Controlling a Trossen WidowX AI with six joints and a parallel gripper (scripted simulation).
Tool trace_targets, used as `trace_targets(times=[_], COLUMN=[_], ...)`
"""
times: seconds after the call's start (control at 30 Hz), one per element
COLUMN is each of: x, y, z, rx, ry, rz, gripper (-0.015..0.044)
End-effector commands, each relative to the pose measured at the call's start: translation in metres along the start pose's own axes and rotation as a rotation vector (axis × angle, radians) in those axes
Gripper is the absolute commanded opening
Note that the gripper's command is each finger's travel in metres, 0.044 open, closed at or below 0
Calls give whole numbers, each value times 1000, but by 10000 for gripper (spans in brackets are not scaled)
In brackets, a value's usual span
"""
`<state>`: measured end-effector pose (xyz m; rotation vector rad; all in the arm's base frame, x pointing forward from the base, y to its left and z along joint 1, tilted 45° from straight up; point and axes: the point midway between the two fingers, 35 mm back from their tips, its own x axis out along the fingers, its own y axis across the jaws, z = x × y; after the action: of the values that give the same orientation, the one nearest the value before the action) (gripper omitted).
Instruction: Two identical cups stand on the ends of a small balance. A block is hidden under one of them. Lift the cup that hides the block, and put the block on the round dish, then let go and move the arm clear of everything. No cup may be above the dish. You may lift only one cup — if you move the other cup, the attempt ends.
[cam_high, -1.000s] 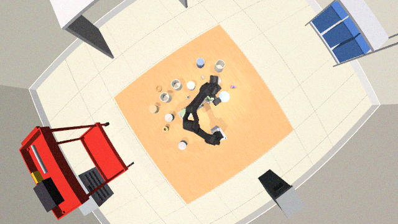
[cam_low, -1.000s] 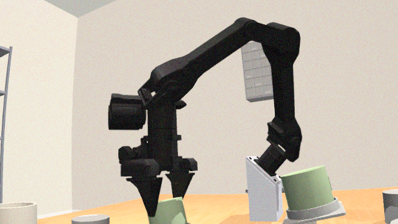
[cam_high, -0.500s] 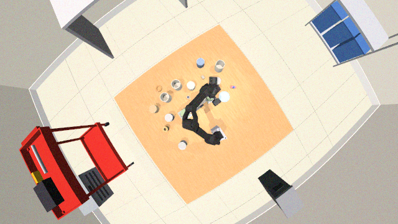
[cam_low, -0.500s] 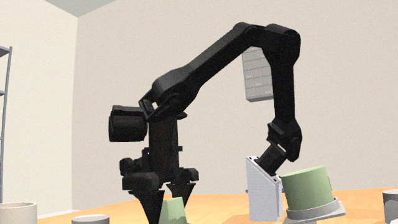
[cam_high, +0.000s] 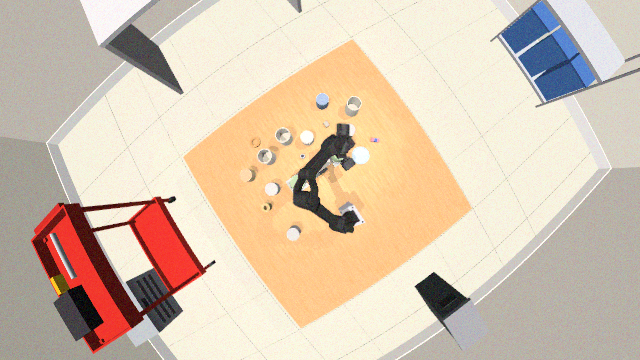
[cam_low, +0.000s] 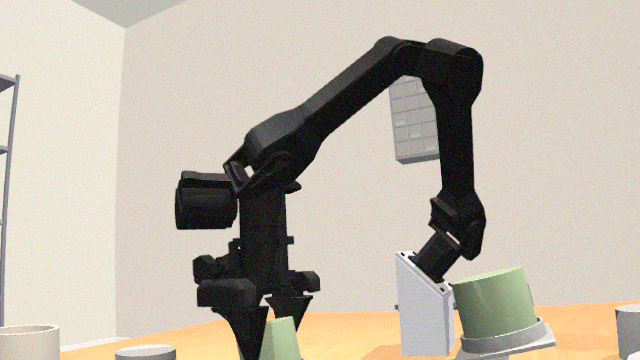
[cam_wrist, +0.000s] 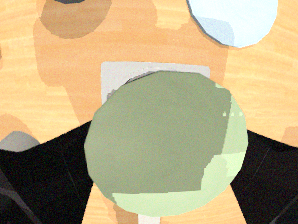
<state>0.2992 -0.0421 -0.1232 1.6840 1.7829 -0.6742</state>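
Evidently, the widely parted fingers (cam_high: 342, 161) (cam_low: 250, 325) grip one green cup (cam_high: 336, 159) (cam_low: 281, 340) (cam_wrist: 160, 142) by its sides.

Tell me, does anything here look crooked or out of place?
Yes: the green round cup beside the arm's pale angled base leans, and the grey holder under it slopes too. The green cup gripped by the black gripper also tilts. A tipped balance probably explains both; nothing looks spilled.
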Motion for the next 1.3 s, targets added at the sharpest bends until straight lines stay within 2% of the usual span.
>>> trace_targets(times=[0.0, 0.17, 1.27], x=[-3, -9, -49], y=[1, 2, 6], z=[0, 1, 4], rx=[3, 3, 4], ry=[1, 0, -5], rz=[1, 1, 2], gripper=[124, 0, 0])
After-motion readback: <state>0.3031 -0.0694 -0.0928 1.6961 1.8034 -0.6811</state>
